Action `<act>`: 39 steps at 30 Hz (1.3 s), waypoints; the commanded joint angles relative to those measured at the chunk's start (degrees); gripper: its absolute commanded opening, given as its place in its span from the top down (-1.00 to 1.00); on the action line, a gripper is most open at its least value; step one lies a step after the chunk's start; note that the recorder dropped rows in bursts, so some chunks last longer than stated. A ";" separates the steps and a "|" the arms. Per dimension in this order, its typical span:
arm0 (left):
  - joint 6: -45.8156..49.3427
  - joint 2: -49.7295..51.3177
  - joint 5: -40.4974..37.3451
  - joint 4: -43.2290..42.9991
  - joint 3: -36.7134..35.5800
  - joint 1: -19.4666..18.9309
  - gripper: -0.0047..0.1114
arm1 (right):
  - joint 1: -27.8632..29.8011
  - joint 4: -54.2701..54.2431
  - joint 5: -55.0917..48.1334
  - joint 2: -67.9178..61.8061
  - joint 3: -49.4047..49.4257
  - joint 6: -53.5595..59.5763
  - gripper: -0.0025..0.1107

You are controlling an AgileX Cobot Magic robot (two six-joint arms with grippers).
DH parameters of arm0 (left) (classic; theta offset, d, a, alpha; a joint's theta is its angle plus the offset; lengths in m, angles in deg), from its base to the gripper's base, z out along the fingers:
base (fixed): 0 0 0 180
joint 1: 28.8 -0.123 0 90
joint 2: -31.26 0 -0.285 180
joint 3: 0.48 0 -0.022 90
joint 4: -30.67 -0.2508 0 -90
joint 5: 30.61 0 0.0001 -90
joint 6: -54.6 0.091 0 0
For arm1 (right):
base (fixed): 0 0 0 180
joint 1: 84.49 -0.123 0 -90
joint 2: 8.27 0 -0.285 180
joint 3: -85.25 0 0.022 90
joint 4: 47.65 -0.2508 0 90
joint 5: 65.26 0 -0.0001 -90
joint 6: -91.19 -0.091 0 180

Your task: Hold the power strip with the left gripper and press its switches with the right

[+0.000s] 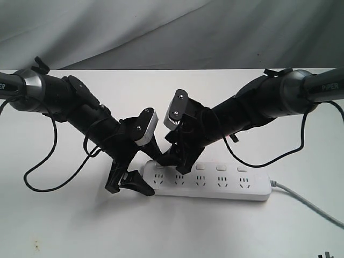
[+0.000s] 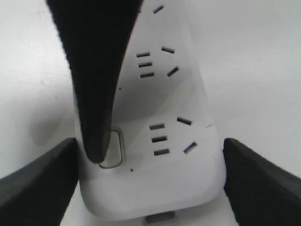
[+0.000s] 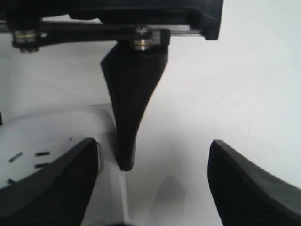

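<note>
The white power strip lies lengthwise on the table, its grey cord trailing right. My left gripper straddles the strip's left end; in the left wrist view both fingers touch the strip's sides, shut on it. The right gripper reaches in from the right, jaws part open. One of its fingers rests its tip on the end switch beside the first socket group. Three further switches show in a row; the second is hidden behind that gripper.
A white table carries everything, with a grey cloth backdrop behind. Black cables loop off both arms, on the left and on the right. The two wrists are close together above the strip's left end.
</note>
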 commanded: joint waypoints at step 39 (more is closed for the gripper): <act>0.44 0.04 0.75 0.47 0.19 0.15 0.92 | 5.88 8.64 -3.96 9.62 0.53 -6.93 -0.14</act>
